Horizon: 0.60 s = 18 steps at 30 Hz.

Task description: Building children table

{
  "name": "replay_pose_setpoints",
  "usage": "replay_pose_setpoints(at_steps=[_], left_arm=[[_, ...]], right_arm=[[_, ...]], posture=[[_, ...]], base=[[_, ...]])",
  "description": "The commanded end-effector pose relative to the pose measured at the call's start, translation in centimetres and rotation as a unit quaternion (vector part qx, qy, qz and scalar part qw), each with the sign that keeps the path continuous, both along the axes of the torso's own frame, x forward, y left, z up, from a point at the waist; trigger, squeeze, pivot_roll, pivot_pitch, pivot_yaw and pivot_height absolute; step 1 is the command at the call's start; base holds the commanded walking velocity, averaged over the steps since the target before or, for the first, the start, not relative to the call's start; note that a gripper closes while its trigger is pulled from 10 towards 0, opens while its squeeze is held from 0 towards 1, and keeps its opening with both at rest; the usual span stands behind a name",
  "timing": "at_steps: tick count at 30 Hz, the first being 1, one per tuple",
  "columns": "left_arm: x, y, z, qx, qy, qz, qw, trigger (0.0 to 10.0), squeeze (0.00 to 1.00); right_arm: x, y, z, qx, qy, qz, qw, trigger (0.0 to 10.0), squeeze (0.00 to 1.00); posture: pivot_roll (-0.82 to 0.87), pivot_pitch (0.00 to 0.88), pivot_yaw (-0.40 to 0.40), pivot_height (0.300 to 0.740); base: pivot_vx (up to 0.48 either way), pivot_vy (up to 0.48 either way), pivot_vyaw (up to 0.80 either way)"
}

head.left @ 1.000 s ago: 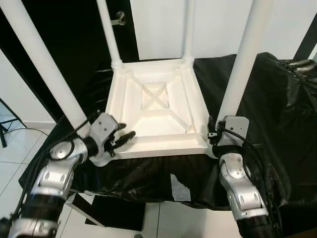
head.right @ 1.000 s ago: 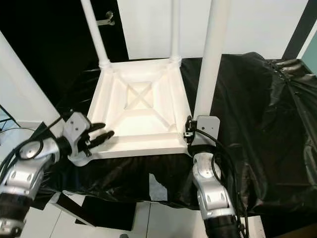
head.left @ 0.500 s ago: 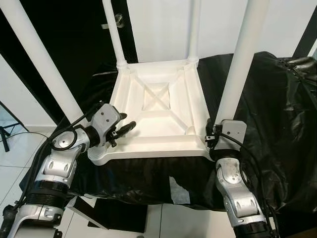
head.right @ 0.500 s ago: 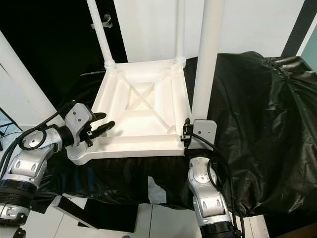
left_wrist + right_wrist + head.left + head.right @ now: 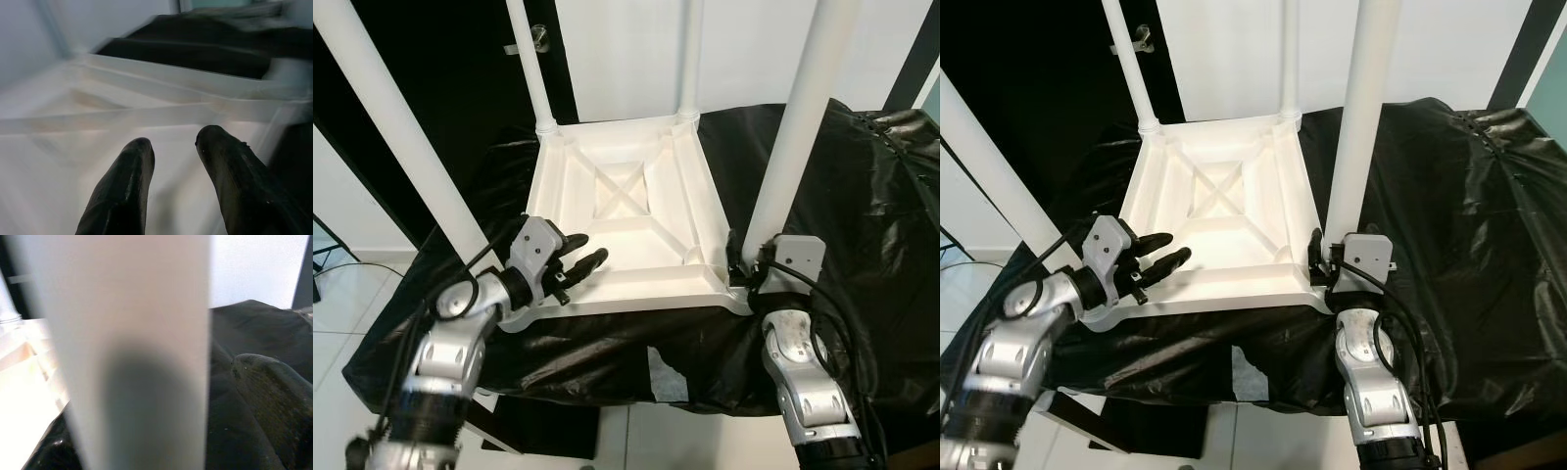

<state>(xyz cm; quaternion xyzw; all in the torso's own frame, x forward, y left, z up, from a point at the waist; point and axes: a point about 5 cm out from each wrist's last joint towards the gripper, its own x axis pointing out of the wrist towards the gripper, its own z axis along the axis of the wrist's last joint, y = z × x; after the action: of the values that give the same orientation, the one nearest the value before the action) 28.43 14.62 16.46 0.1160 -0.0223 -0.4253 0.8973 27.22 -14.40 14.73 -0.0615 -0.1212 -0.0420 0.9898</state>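
From the left eye I saw the white table [image 5: 626, 220] lying upside down on a desk [image 5: 891, 225] draped in black sheet, its four legs pointing up. My left pincer [image 5: 579, 266] hovered over the near left part of the underside, fingers spread with nothing between them. My right pincer [image 5: 744, 266] sat at the foot of the near right leg [image 5: 793, 137], right against it; I could not tell whether its fingers were clamped.

The right eye showed the same: the left pincer over the near rim, the right wrist tucked at the near right corner, and a door handle [image 5: 1141, 37] behind.

In the left wrist view, both black fingers [image 5: 122, 196] stood apart above the blurred white ribs of the underside.

In the right wrist view, the leg [image 5: 132, 347] stood very close, with black sheet [image 5: 254, 362] beside it.
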Motion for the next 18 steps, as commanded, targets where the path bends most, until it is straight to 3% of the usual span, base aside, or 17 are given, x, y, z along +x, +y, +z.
replay_pose_setpoints(at_steps=[1,7,10,14,18], left_arm=[[-0.1,0.3,0.5,-0.018,-0.008,0.037,0.999,10.0,0.0],[-1.2,0.4,0.9,-0.037,-0.015,0.043,0.998,10.0,0.0],[-2.3,0.4,1.6,-0.067,-0.032,0.057,0.996,10.0,0.0],[-3.6,0.1,1.5,-0.088,-0.033,0.088,0.992,10.0,0.0],[-3.9,-0.1,1.4,-0.088,-0.033,0.092,0.991,10.0,0.0]], right_arm=[[-0.4,0.5,0.4,0.007,-0.018,0.018,1.0,10.0,0.0],[-1.1,0.6,0.8,0.008,-0.039,0.031,0.999,10.0,0.0],[-2.0,0.4,0.7,0.0,-0.046,0.049,0.998,10.0,0.0],[-3.5,0.0,0.2,-0.033,-0.039,0.086,0.995,10.0,0.0],[-3.8,-0.2,0.0,-0.044,-0.035,0.093,0.994,10.0,0.0]], posture=[[-0.01,0.0,0.018,0.74],[-0.01,0.0,0.016,0.74],[-0.01,0.0,0.014,0.74],[0.0,0.0,0.008,0.74],[0.0,0.0,0.008,0.74]], base=[[0.0,0.0,0.0],[0.0,0.0,0.0],[0.0,0.0,0.0],[0.0,0.0,0.0],[0.0,0.0,0.0]])
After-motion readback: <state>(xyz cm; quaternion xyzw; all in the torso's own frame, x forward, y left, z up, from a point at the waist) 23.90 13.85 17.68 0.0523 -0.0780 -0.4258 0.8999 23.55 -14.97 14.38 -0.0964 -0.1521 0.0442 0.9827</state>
